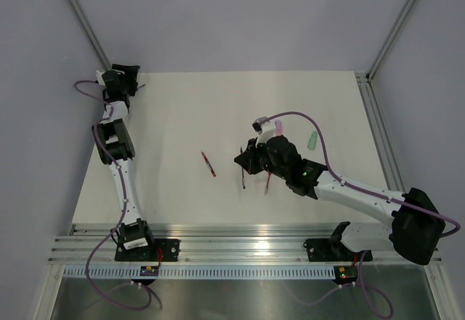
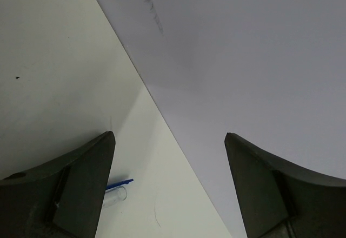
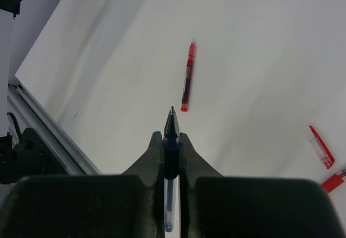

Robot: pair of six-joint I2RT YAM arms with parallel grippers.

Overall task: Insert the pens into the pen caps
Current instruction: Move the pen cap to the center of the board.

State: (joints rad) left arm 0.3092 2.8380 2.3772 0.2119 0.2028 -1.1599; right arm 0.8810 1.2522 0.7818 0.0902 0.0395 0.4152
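Note:
My right gripper [image 3: 171,136] is shut on a blue pen [image 3: 171,121], whose dark tip sticks out past the fingers, above the table. In the top view this gripper [image 1: 245,161] is at mid-table. A red pen [image 3: 187,75] lies on the table beyond the tip; it also shows in the top view [image 1: 208,164]. A red cap [image 3: 321,147] and another red piece [image 3: 335,181] lie to the right. My left gripper [image 2: 167,136] is open and empty at the table's far left corner [image 1: 129,81]. A clear cap with a blue clip [image 2: 115,193] lies by its left finger.
A pink pen [image 1: 277,126] and a green pen [image 1: 312,140] lie behind the right arm. Grey walls close in the white table [image 1: 182,109] at the back and sides. A metal rail [image 1: 240,244] runs along the near edge.

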